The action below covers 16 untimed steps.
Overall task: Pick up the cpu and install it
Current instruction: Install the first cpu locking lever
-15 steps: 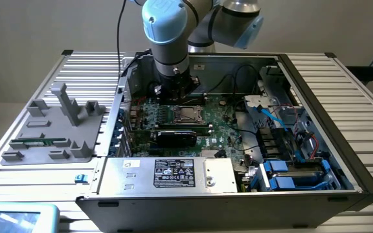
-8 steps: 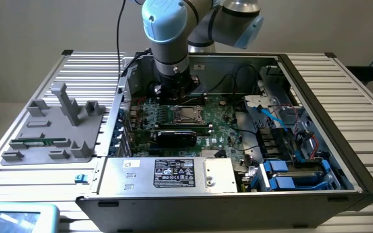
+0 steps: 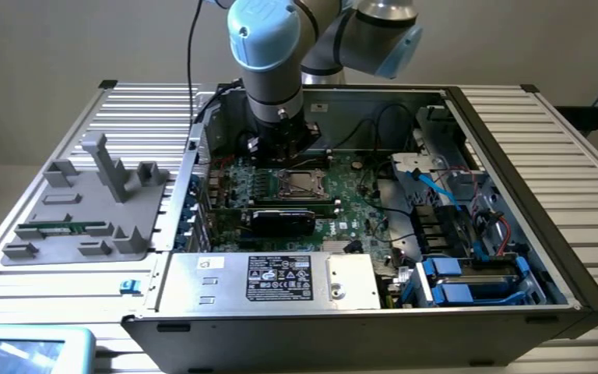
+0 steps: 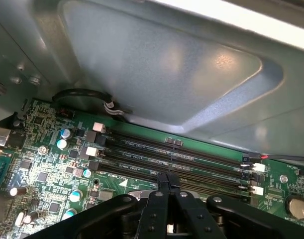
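Arm is silver-grey tubing with light-blue joint caps, a black cable at its 9 o'clock, and an all-black gripper.

The pale blue and grey robot arm runs off the exterior view's top edge, and its dark wrist covers the rear part of the green motherboard. Print on the dark label of the silver power supply box is too small to read. A blue-screened device is cut off at the bottom corner on the exterior view's left. In the wrist view the black claw, pressed together at its tips, is cropped at its base and hides most of a silvery metal frame. Whether anything is pinched there cannot be told.
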Each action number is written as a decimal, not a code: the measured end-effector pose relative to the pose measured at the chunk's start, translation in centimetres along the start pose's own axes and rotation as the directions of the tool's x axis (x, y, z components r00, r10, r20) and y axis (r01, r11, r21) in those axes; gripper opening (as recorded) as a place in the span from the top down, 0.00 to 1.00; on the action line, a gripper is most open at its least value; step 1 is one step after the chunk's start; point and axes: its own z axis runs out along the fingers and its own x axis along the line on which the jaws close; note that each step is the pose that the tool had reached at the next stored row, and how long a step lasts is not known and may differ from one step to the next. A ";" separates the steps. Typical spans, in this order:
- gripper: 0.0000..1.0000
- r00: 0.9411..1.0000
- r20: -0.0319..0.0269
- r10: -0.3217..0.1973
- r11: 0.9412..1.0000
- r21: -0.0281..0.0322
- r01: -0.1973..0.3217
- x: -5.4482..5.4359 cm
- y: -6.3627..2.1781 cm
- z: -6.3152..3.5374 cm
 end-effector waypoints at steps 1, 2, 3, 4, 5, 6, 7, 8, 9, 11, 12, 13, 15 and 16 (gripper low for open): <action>0.91 1.000 0.000 0.000 1.000 0.000 0.000 0.0 -0.02 0.06; 0.91 1.000 0.000 0.000 1.000 0.000 0.000 0.0 -0.04 0.10; 0.91 1.000 0.000 0.000 1.000 0.000 0.000 0.0 -0.04 0.10; 0.91 1.000 0.000 0.000 1.000 0.000 0.000 0.0 -0.05 0.11; 0.91 1.000 0.000 0.000 1.000 0.000 0.000 0.0 -0.06 0.11; 0.91 1.000 0.000 0.000 1.000 0.000 0.000 0.0 -0.07 0.12; 0.91 1.000 0.000 0.000 1.000 0.000 0.000 0.0 -0.07 0.12; 0.91 1.000 0.000 0.000 1.000 0.000 0.000 0.0 -0.08 0.12; 0.91 1.000 0.000 0.000 1.000 0.000 0.000 0.0 -0.12 0.14; 0.91 1.000 0.000 0.000 1.000 0.000 0.000 0.0 -0.14 0.13; 0.91 1.000 0.000 0.000 1.000 0.000 0.000 0.0 -0.14 0.13; 0.91 1.000 0.000 0.000 1.000 0.000 0.000 0.0 -0.14 0.13; 0.91 1.000 0.000 0.000 1.000 0.000 0.000 0.0 -0.16 0.14; 0.91 1.000 0.000 -0.001 1.000 0.000 0.001 0.0 -0.16 0.15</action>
